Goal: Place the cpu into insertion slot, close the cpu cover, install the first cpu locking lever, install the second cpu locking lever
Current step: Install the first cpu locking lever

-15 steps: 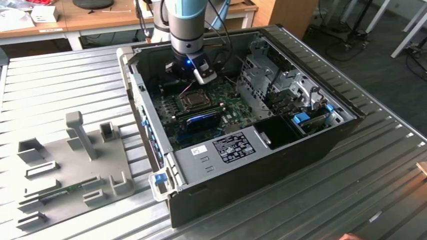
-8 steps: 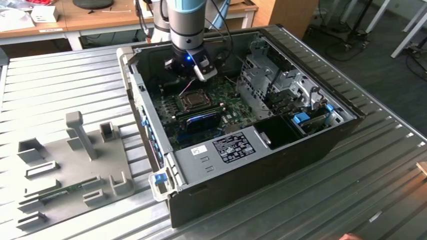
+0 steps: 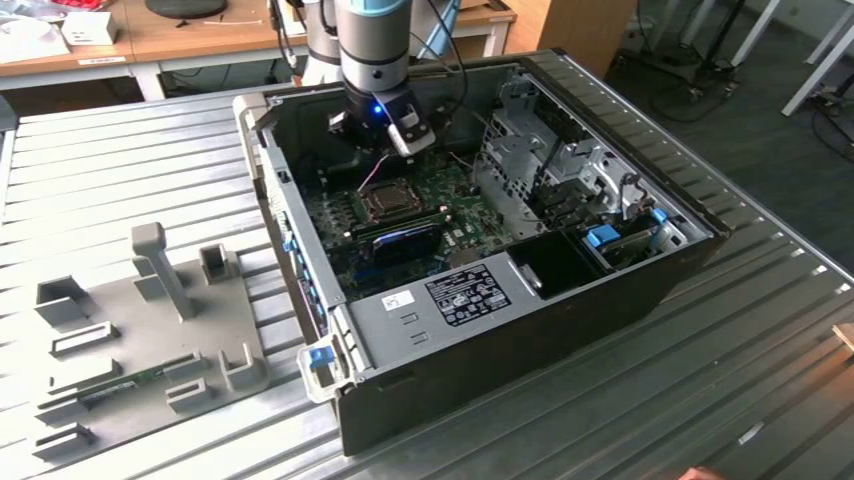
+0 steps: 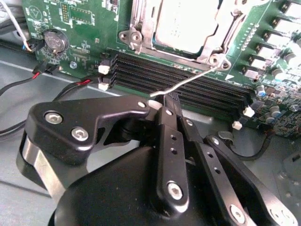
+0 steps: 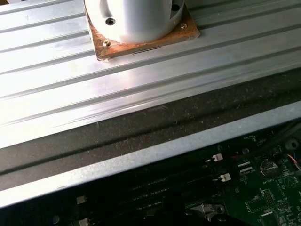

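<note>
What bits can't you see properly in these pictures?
- Second wrist view: the picture's edge cuts off part of the cpu.
- Second wrist view: the gripper has its jaws shut on the locking lever, hiding the part they pinch.
- Exterior view: the insertion slot is too small to show detail.
- First wrist view: the memory slots are lost in dark shadow.

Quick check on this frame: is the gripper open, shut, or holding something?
The gripper is shut on the cpu locking lever, pinching the free end of the thin wire rod, as the second wrist view shows.
</note>
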Controlling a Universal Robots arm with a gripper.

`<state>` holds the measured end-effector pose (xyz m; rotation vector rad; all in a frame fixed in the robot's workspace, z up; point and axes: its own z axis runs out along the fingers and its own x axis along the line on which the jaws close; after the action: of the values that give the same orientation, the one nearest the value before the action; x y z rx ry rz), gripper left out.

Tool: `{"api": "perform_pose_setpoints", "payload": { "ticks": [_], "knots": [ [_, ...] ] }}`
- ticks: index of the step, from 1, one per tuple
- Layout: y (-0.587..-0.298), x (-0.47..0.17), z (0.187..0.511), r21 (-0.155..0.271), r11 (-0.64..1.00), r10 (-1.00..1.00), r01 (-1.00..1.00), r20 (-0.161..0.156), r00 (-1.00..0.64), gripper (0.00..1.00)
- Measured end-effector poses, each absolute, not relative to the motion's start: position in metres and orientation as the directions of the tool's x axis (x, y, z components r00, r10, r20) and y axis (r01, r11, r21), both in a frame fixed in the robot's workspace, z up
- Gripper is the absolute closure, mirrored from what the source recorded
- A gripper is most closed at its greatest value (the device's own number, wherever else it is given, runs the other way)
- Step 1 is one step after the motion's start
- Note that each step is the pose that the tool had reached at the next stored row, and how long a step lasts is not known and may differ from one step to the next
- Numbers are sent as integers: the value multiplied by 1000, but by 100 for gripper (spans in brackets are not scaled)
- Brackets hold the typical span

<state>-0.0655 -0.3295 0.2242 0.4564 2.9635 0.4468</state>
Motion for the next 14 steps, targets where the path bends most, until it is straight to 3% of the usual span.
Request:
{"api": "perform_pose_setpoints", "payload": {
  "ticks": [14],
  "knots": [
    [-329, -74, 217, 307, 911, 310, 275, -71, -948, 90]
  ]
}}
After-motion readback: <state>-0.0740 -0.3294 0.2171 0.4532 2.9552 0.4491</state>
